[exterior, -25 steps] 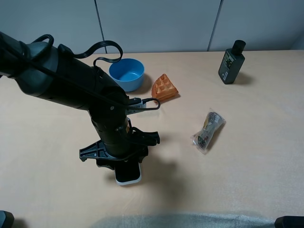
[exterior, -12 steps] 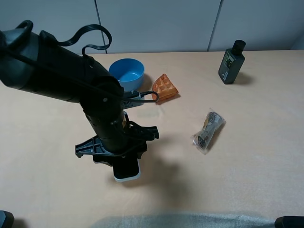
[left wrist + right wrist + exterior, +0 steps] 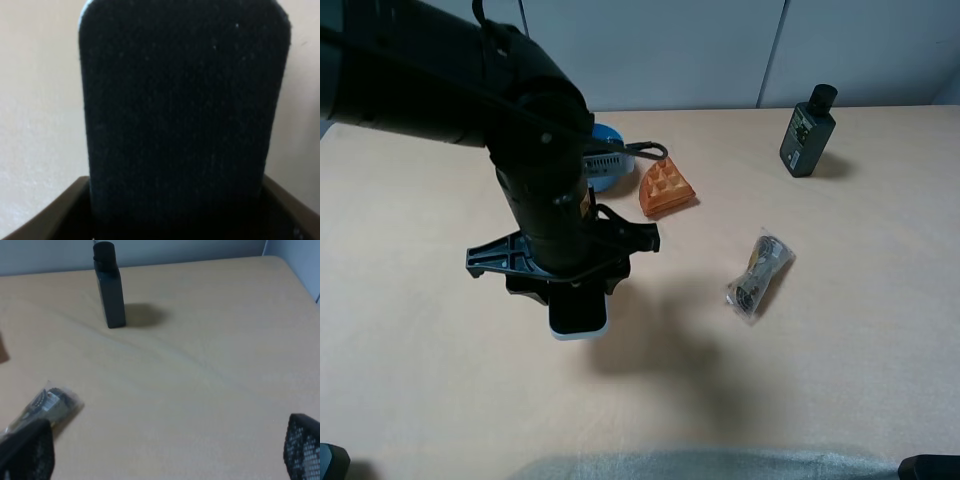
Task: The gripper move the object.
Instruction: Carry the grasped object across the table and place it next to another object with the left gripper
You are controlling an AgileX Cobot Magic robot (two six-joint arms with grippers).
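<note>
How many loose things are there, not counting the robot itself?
5. A blue bowl half hidden behind the arm, an orange wedge beside it, a dark bottle-shaped device back right, a bag of cables mid-right, and a phone-like slab in the left gripper. The arm may hide more.

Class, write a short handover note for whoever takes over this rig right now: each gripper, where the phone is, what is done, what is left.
Left gripper: shut on the phone, held over the table. The shadow falls apart from the phone, so it looks lifted.
Right gripper: open, empty, with the cable bag beside one finger.
Done: grasp and lift.
Left: carry the phone and set it down; the pictures do not show where.
</note>
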